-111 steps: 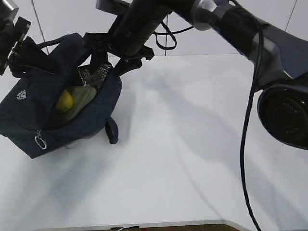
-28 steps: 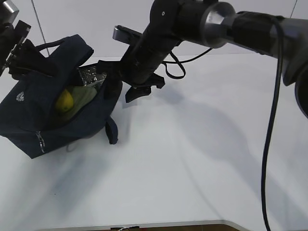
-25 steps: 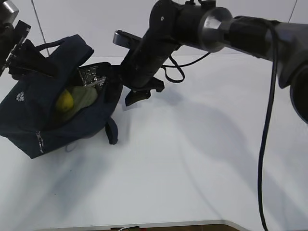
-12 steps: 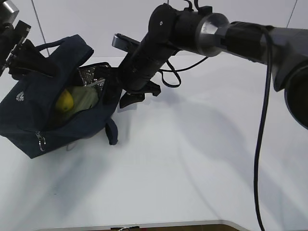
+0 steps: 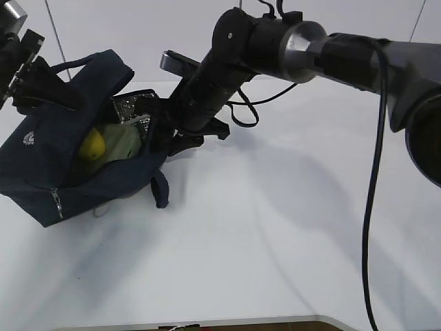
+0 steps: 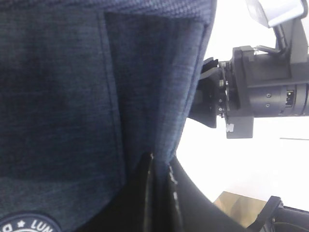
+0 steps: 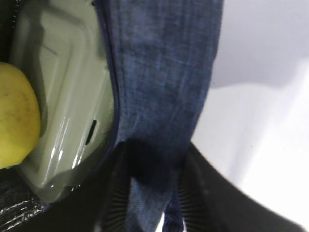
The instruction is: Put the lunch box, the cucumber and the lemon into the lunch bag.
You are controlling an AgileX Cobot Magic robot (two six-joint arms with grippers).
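Observation:
The navy lunch bag hangs tilted at the left with its mouth open. My left gripper is shut on the bag's back rim. Inside lie the yellow lemon and the sage-green lid of the lunch box, the lemon resting against the lid. The cucumber is hidden. My right gripper straddles the bag's front wall, one finger inside and one outside, jaws still apart with loose fabric hanging between them.
Silver foil lining shows at the bag's mouth. A handle loop hangs off the bag's front. The white table runs right and forward to its front edge. The right arm reaches in from the upper right.
My right gripper has moved down onto the bag's front rim, and its jaws have narrowed around the fabric. The left gripper and the bag have barely moved.

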